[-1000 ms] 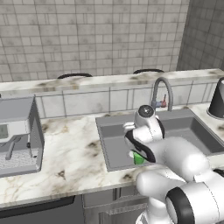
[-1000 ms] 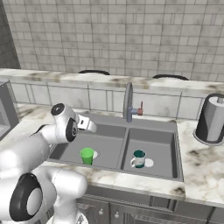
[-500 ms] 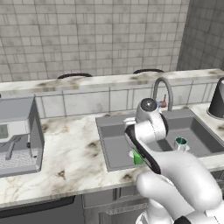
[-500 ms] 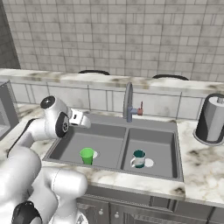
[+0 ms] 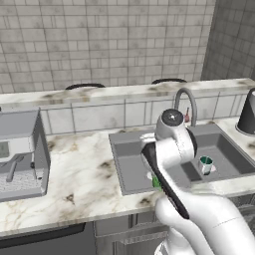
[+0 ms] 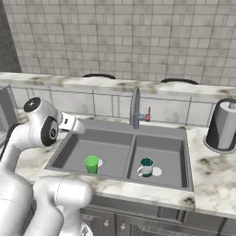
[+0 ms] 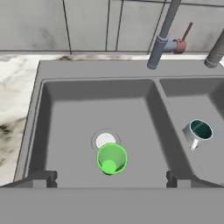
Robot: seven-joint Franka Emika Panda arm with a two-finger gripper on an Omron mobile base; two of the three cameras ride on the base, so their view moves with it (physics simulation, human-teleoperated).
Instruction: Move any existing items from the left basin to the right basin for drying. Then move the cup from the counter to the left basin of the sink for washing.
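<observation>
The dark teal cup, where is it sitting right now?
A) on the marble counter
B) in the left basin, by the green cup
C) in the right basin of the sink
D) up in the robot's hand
C: the teal cup stands upright in the right basin, by its pale drain.

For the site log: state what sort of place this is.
A simulated home kitchen, most likely: a grey double sink with a curved tap, a veined marble counter, and an espresso machine.

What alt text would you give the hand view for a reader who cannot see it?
Looking down into a grey double sink: a bright green cup stands upright in the left basin beside its pale drain, and a teal cup sits in the right basin. The open gripper hovers above.
</observation>
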